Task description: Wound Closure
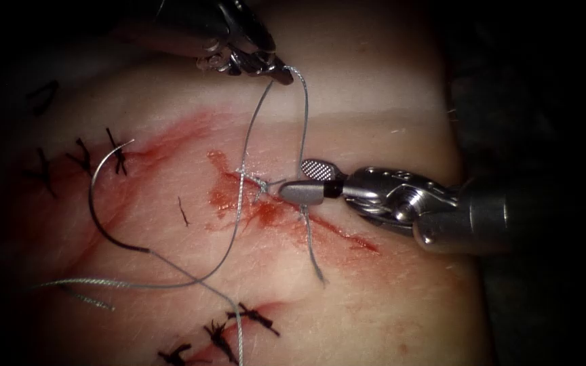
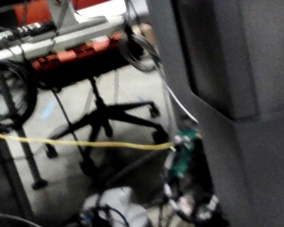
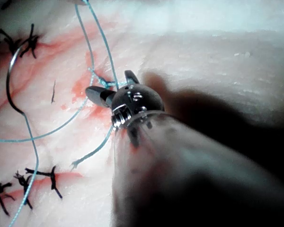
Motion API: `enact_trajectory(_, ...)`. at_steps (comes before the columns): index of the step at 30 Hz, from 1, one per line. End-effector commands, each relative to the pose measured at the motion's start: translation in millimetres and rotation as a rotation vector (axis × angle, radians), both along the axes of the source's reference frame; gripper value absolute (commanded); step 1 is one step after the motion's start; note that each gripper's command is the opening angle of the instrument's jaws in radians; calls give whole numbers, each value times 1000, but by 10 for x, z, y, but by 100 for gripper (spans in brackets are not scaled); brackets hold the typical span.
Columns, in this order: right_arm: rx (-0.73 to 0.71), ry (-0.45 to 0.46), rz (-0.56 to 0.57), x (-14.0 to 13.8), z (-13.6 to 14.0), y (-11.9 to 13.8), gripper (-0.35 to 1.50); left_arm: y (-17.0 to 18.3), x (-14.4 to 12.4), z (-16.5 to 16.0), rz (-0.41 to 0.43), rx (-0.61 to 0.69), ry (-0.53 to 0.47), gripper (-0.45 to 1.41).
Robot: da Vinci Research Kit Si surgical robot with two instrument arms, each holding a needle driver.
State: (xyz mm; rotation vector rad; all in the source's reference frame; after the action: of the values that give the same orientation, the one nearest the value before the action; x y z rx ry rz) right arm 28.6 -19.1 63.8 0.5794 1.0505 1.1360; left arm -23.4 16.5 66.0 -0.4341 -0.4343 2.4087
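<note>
The tissue [image 1: 374, 122] bears a slanting cut [image 1: 347, 237] wet with red fluid. A thread knot [image 1: 259, 183] sits on the cut. My left tool [image 1: 283, 73], above the cut, is shut on two strands of thread [image 1: 303, 115] that rise from the knot. My right tool [image 1: 294, 179] comes in from the right with its jaws open right beside the knot, holding nothing; it is also seen close up, right tool [image 3: 111, 85]. The curved needle [image 1: 93, 196] lies free on the tissue left of the cut, not in the tissue; needle [image 3: 9, 85]. A short thread tail [image 1: 315, 261] trails below the knot.
Finished black stitches [image 1: 116, 152] sit at the left and more black stitches [image 1: 239, 318] along the lower edge. The long thread [image 1: 171, 281] loops from the needle's end across the lower tissue. Dark surroundings border the tissue on the right.
</note>
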Motion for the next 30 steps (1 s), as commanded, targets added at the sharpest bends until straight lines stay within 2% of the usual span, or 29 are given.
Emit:
enact_trajectory(1,2,8,-5,11,2,-2,133,1,-5,5,-1,-1,2,-45)
enact_trajectory(2,12,29,-15,13,3,-1,125,2,-5,3,-2,-1,2,-45)
enact_trajectory(15,-5,34,-23,27,17,1,126,2,-9,-9,-6,-7,-7,-45)
enact_trajectory(23,-23,23,-18,37,38,0,130,2,-11,-12,-4,-17,-10,-45)
enact_trajectory(30,-26,20,-15,43,41,-1,123,3,-11,-14,2,-22,-8,-45)
